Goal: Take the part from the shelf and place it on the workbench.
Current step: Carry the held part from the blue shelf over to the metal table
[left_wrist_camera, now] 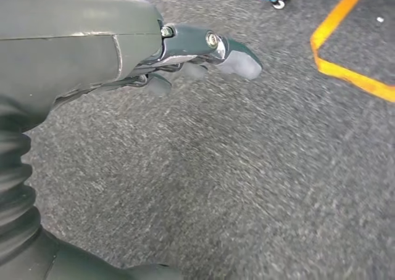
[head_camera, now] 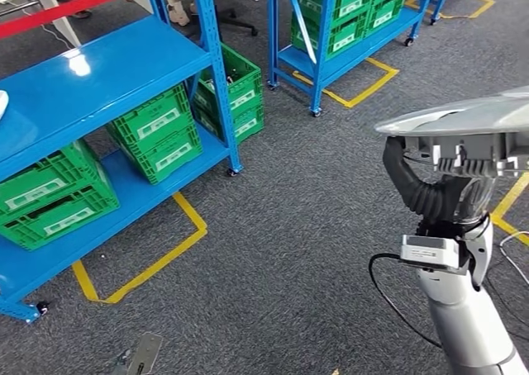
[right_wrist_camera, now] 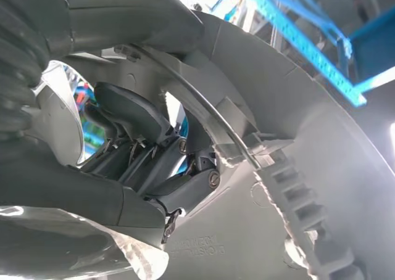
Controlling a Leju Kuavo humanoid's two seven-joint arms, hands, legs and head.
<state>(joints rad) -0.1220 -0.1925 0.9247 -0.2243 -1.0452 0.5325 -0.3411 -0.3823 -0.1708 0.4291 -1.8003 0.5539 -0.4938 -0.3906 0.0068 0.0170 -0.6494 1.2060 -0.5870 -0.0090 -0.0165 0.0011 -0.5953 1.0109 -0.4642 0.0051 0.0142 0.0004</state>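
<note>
Your right hand [head_camera: 436, 195] grips the flat grey part [head_camera: 461, 119] from below, its long axis left-right; left hand [left_wrist_camera: 205, 52] holds nothing, fingers extended.

Head view: bright, even overhead light; white glare spot on blue shelf [head_camera: 93, 69] at 10 o'clock. Left wrist view: carpet [left_wrist_camera: 232, 181] motion-blurred. Right wrist view: dim, backlit; blown highlights at 12 o'clock.

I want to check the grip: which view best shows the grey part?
The head view: the grey part sits atop the right hand. The right wrist view gives a close underside; the left wrist view faces carpet.
</note>
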